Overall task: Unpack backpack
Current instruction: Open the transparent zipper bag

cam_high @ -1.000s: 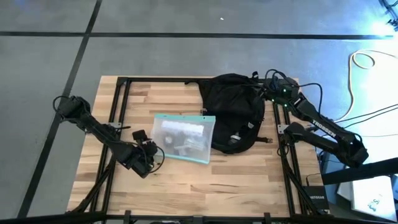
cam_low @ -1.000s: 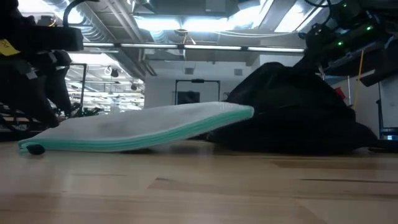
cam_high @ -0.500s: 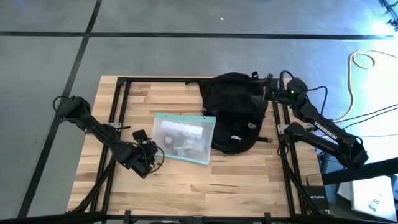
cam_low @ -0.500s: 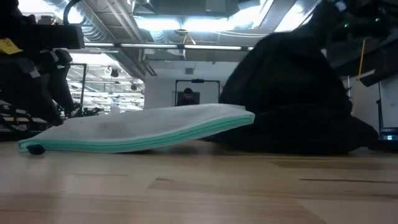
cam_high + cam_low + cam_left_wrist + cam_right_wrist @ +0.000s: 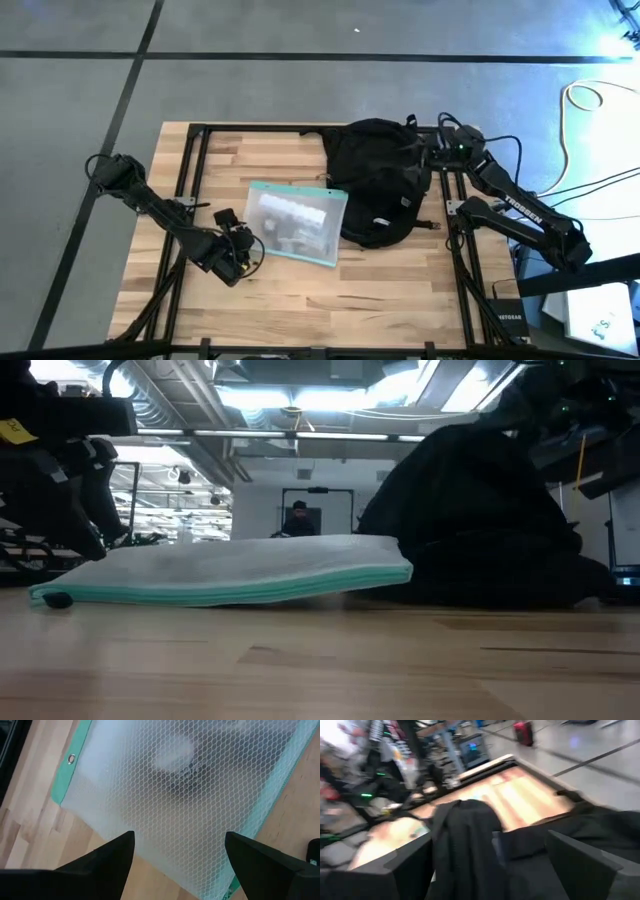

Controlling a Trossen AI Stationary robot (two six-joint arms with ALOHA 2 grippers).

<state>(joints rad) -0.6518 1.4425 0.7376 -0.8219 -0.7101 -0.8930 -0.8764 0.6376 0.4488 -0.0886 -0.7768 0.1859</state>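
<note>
A: Since the earlier frames, what has changed?

B: High view: backpack [image 5: 378,180] has dropped and spread again after being lifted; right gripper [image 5: 437,152] has let go of it and sits at its far right edge, jaws apart, holding nothing; left gripper [image 5: 238,257] is unmoved near the pouch [image 5: 296,222], jaws part open, empty; backpack lies at the far right of the table [image 5: 330,290], touching the pouch.

A: Low view?

B: Pouch lies flatter than before; backpack slumped behind it.

A: Left wrist view?

B: Both fingers [image 5: 102,865] spread over the netted pouch, not touching it.

A: Right wrist view?

B: Blurred; open fingers [image 5: 412,865] frame a raised fold of black fabric.

A: How to do the step well?

B: Judgement: regrip near the opening, not a loose strap; lift clear of the pouch; check for remaining contents.

A: Readable writing?

B: "TROSSEN" on the right arm [image 5: 520,210]; the backpack's pale logo is too small to read.
</note>
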